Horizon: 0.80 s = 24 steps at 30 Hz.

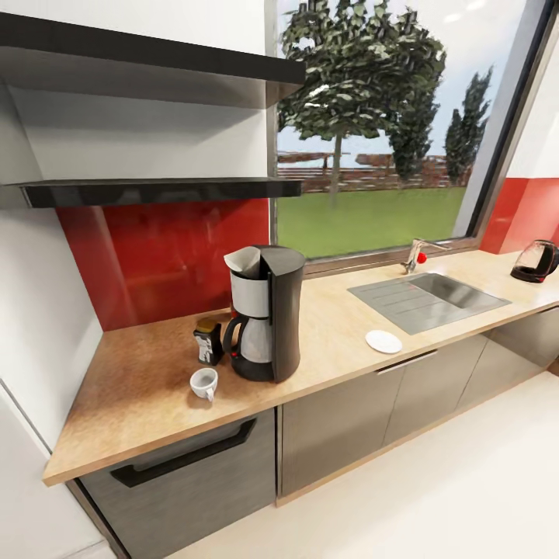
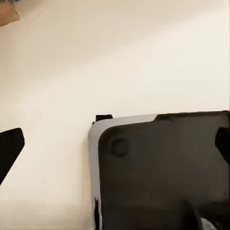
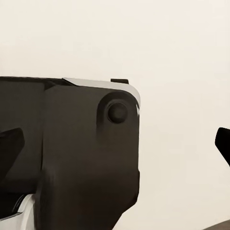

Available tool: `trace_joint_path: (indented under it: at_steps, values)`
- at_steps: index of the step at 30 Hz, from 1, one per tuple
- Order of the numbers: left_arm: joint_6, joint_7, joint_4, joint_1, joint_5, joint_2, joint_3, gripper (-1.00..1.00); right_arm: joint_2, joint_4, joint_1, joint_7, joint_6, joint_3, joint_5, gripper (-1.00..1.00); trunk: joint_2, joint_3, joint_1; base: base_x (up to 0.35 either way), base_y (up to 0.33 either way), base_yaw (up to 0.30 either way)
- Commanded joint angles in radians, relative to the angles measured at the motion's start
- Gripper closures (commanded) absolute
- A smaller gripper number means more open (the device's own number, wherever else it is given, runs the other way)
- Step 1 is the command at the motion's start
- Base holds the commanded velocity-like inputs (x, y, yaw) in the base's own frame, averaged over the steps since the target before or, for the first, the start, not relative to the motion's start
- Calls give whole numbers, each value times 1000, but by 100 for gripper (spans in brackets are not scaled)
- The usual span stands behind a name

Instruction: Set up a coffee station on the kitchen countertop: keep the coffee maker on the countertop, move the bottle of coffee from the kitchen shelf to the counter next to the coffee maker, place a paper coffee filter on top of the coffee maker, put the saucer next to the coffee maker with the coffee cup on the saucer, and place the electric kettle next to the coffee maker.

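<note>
The coffee maker (image 1: 268,310) stands tall on the kitchen countertop (image 1: 140,388), near the left end, in front of the red wall. A paper coffee filter (image 1: 243,262) sits in its top, with the white rim sticking up.

Going from left to right: high on the wall at the left is the kitchen shelf (image 1: 155,189), thin and black, with a thicker dark shelf (image 1: 147,66) above it. Down on the counter, the bottle of coffee (image 1: 208,340) stands just beside the coffee maker, on its left. The coffee cup (image 1: 204,383) sits right on the wood near the front edge, in front of the bottle and close to the coffee maker. It is not on the saucer. The saucer (image 1: 383,341) lies flat well to the right of the coffee maker, just by the front left corner of the grey sink (image 1: 427,299). A tap with a red knob (image 1: 419,255) stands behind the sink by the window. Far to the right, the electric kettle (image 1: 536,262) stands at the end of the counter, well apart from the coffee maker.

Both wrist views look down at pale floor and the robot's dark body. In each one, dark finger tips (image 2: 9,146) (image 3: 10,143) poke in at the two sides, far apart, so the left gripper (image 2: 115,148) and the right gripper (image 3: 117,143) are spread wide and hold nothing.
</note>
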Motion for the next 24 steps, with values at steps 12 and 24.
trace_joint_path:
  at_steps: [12,24]
  values:
    - [2,362,188,1,-3,-18,0,-100,0,0,0,-5,1,-27,3,-100,-2,-1,1,10,-21,0]
    - [3,364,189,1,-3,-21,2,-100,0,0,0,-5,1,-27,4,-100,-2,-1,1,143,-262,0]
